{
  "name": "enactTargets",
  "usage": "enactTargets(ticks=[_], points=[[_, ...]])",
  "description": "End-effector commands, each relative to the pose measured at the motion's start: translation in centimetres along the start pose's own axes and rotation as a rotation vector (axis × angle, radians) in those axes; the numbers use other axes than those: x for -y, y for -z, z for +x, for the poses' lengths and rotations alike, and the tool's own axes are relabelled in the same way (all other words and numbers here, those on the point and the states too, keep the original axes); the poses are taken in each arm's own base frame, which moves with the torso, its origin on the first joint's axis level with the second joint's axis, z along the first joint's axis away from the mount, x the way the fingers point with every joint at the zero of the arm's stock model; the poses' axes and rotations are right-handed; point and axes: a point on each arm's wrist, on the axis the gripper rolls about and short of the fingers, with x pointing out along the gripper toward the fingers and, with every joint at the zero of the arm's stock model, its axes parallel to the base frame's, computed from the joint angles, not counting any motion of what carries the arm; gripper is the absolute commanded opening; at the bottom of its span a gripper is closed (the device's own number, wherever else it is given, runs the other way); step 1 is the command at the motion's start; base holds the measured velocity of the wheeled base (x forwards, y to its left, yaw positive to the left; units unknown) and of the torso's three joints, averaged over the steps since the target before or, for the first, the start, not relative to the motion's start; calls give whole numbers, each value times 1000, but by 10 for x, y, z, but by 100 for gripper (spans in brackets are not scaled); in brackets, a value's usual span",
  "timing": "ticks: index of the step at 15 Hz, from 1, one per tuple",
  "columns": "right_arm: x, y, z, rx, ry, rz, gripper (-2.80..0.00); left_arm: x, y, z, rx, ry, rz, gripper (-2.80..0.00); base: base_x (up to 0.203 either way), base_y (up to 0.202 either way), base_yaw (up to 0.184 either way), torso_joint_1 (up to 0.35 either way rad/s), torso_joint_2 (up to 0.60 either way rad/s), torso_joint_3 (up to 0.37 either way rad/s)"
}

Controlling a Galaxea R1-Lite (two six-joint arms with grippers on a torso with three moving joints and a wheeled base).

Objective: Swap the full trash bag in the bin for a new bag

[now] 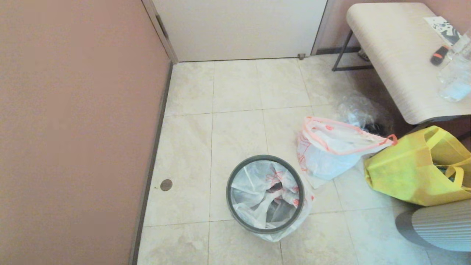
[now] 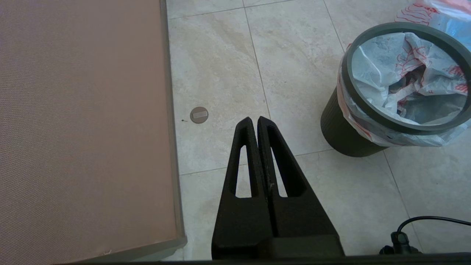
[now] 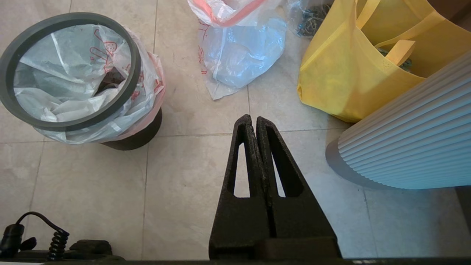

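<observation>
The bin (image 2: 338,129) stands on the tiled floor with its dark-grey hoop (image 1: 229,191) seated on the rim. A thin white bag with red print, the new bag (image 1: 254,191), lines it and folds over the outside. The full trash bag (image 1: 327,154) lies on the floor just right of the bin, bulging, its orange-pink drawstring rim open. My left gripper (image 2: 254,119) hangs shut and empty over the floor left of the bin. My right gripper (image 3: 253,118) hangs shut and empty over the floor, right of the bin and nearer me than the full trash bag (image 3: 239,55). Neither arm shows in the head view.
A yellow tote bag (image 1: 412,173) sits right of the full bag, with a grey ribbed cylinder (image 1: 441,228) in front of it. A clear bag with dark items (image 1: 362,114) lies under the table (image 1: 397,55). A wall (image 1: 73,129) runs along the left.
</observation>
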Motion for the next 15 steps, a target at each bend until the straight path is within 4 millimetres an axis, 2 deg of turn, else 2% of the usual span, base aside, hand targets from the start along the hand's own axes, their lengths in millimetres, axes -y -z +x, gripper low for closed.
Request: enactTargets(ticks=[1, 15], points=[[0, 1, 1, -7, 1, 3, -280, 0, 4, 1, -16, 1, 0, -280, 0, 0, 0, 0, 0, 0], [0, 1, 1, 5, 2, 36, -280, 0, 4, 1, -16, 1, 0, -280, 0, 0, 0, 0, 0, 0]])
